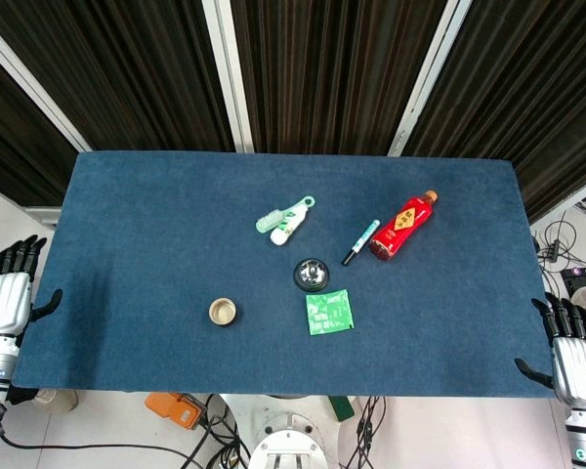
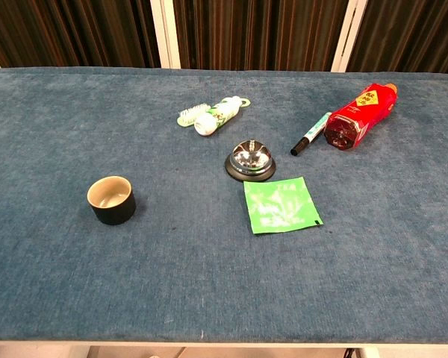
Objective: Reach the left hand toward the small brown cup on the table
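Note:
The small brown cup stands upright on the blue table, left of centre near the front, its pale inside showing. My left hand hangs off the table's left edge, fingers apart and holding nothing, far to the left of the cup. At the table's right front corner my right hand also holds nothing, its fingers spread. Neither hand shows in the chest view.
A call bell and a green packet lie right of the cup. Further back are a white-green tube with brush, a marker pen and a red bottle on its side.

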### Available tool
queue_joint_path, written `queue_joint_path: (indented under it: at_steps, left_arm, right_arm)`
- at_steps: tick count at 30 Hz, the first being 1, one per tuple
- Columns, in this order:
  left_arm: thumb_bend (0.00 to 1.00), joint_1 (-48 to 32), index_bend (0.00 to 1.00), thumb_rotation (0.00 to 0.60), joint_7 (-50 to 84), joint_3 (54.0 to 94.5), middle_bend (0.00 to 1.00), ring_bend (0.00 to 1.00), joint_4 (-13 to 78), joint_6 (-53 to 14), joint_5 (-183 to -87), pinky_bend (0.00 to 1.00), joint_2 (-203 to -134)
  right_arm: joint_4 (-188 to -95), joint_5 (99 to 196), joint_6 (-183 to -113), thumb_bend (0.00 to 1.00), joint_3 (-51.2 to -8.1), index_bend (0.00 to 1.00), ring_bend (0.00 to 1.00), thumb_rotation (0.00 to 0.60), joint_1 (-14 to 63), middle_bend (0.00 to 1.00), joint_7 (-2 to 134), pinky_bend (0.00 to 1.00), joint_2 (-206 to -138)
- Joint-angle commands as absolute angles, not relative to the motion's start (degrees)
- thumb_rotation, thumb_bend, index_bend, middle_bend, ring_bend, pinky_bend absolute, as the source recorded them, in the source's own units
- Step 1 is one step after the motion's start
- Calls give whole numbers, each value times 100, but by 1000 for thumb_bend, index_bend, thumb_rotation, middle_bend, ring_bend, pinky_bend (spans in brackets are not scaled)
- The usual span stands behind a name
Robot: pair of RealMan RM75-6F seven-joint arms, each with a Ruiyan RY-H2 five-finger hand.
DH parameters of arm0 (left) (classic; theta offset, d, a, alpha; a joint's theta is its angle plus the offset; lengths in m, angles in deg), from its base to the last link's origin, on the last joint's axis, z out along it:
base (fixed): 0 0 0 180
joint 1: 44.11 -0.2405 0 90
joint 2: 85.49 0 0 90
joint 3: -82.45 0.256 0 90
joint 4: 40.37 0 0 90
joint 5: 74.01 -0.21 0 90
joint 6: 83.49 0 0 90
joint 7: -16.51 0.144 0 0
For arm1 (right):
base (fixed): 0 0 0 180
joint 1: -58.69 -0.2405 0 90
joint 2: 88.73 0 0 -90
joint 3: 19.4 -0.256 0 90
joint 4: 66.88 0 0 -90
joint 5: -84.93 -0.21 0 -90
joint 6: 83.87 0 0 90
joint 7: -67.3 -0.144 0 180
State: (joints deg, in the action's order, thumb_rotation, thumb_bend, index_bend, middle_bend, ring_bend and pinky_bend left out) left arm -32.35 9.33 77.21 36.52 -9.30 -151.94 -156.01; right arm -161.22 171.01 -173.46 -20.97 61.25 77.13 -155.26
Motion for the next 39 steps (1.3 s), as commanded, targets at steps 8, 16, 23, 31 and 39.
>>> queue_joint_path:
  at_steps: [8,16,23,31,39]
  left_arm:
    - [290,-3210,76,600,907,7712,19,0,3630,-990,-15176,80,-15626]
    - [290,-3157,76,600,415,7769,19,0,3605,-1165,-15280,81,-15660]
    - [279,-3019,76,600,-729,7984,19,0,3718,-1402,-15769,81,-15601]
    - [254,-2868,76,600,-1709,8145,19,0,3778,-1358,-16253,81,-15771]
    - [230,-2634,76,600,-1877,8381,19,0,3874,-1455,-16679,81,-16233]
  right_arm:
    - [-16218,17041,-17282,204,-2100,197,127,600,6119,139,7764,127,-15465]
    - [-16182,17067,-17341,204,-2102,202,126,600,6148,139,7741,127,-15492]
    - [-16294,16957,-17077,204,-2063,191,110,600,6081,138,7749,107,-15361]
    - [-16325,16931,-16996,203,-2070,191,108,600,6037,138,7797,106,-15311]
    - [-16336,16906,-16956,204,-2075,191,108,600,6014,139,7796,106,-15277]
